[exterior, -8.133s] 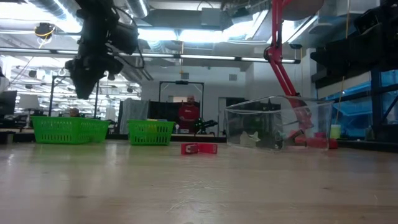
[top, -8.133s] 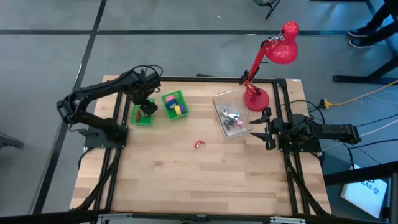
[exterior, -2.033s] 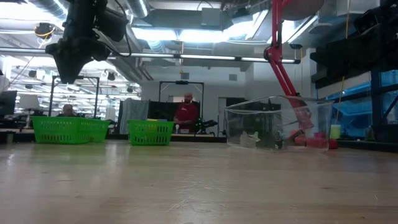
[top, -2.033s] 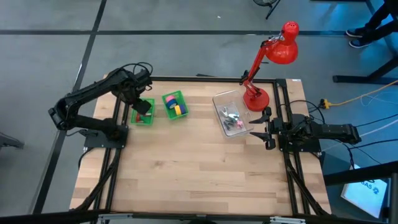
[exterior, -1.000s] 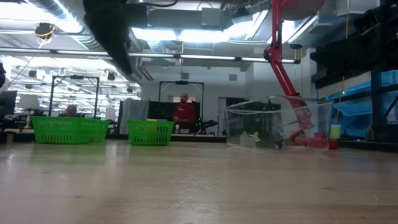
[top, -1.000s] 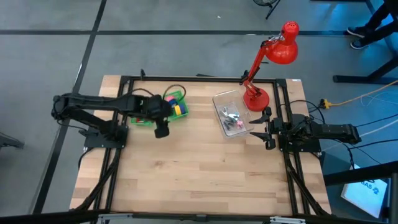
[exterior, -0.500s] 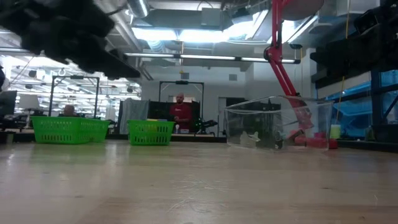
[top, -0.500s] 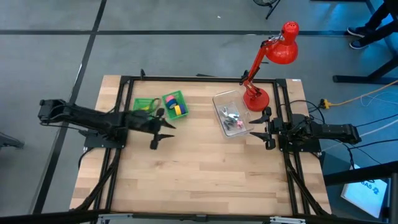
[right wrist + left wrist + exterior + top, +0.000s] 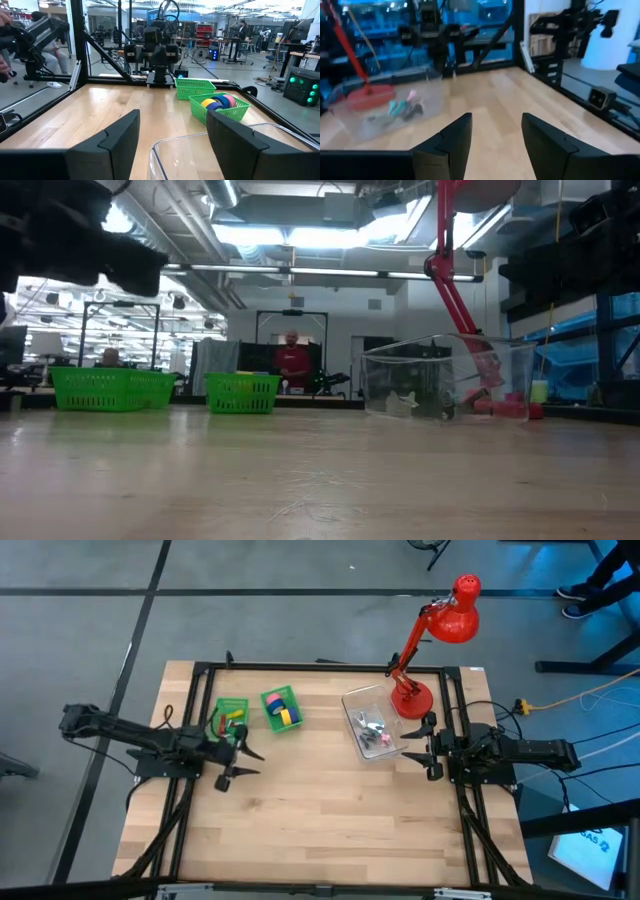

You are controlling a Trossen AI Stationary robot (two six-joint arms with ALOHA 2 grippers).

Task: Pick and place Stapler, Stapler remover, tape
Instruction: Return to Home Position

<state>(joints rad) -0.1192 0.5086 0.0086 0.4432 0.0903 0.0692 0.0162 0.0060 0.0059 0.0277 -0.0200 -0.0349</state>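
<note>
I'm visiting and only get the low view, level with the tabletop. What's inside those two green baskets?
Observer: From above, the right green bin holds the tape: yellow, pink and blue rolls.
Operator: And the left one?
Observer: The left green bin holds red and yellow items, too small to name.
Operator: Where are the arms?
Observer: The left gripper hangs open near that bin; the right gripper waits open by the clear box.

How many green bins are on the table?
2. The left bin stands at the table's back left; the right bin is just beside it, nearer the middle. No others seem hidden.
</note>
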